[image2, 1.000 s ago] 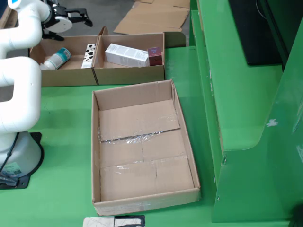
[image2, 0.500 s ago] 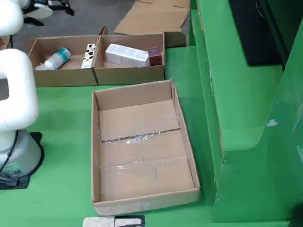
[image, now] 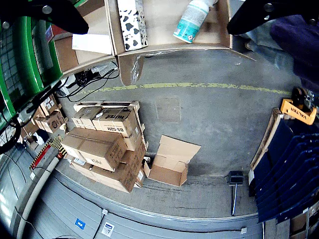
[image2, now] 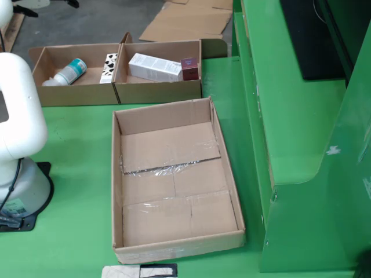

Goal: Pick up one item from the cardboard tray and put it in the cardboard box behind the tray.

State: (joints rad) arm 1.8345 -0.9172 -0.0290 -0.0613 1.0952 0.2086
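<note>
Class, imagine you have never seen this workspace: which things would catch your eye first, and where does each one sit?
In the fixed view, the big empty cardboard box fills the middle of the bright green table, with the white robot arm at the left edge. Behind the box, a divided cardboard tray holds a teal-and-white bottle, a cow-patterned box, a white carton and a small maroon box.

Green table (image2: pixel 75 150), cardboard tray (image2: pixel 81 92), cardboard box (image2: pixel 174 185)

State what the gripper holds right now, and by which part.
Nothing. The black gripper is open, its fingers spread wide with only empty space between them, above the white bottle with teal label.
</note>
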